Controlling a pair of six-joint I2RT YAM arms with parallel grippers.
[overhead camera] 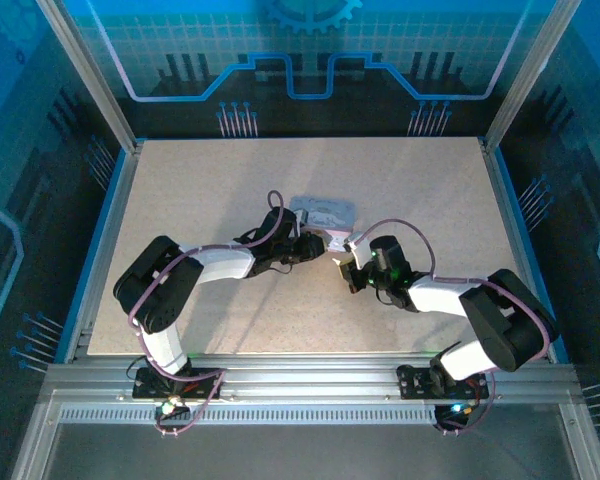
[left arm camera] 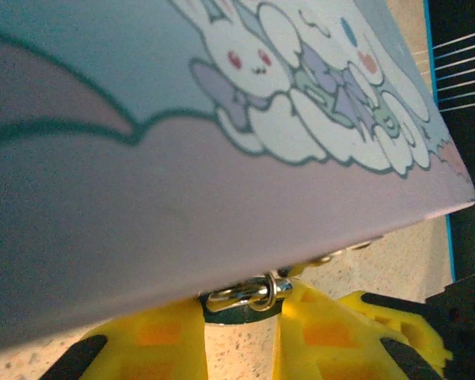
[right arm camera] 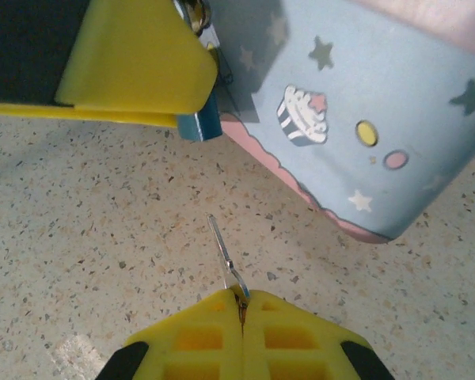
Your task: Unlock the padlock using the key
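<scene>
A small blue padlock (right arm camera: 199,125) with a silver shackle (left arm camera: 249,294) hangs at the edge of a pastel printed case (overhead camera: 323,212). My left gripper (left arm camera: 239,321) is shut on the padlock, its yellow fingers on either side of the body under the case's rim (left arm camera: 222,198). One left finger (right arm camera: 134,63) covers most of the lock in the right wrist view. My right gripper (right arm camera: 241,299) is shut on the key (right arm camera: 224,249), a thin silver blade sticking out from the fingertips. It points up toward the padlock, with bare table between its tip and the lock. Both grippers meet just below the case, left gripper (overhead camera: 318,245) and right gripper (overhead camera: 348,252).
The case (right arm camera: 364,119) lies flat on the speckled tabletop (overhead camera: 200,190), just beyond both grippers. Blue rails (overhead camera: 108,215) and metal posts edge the table. Cables loop over both arms.
</scene>
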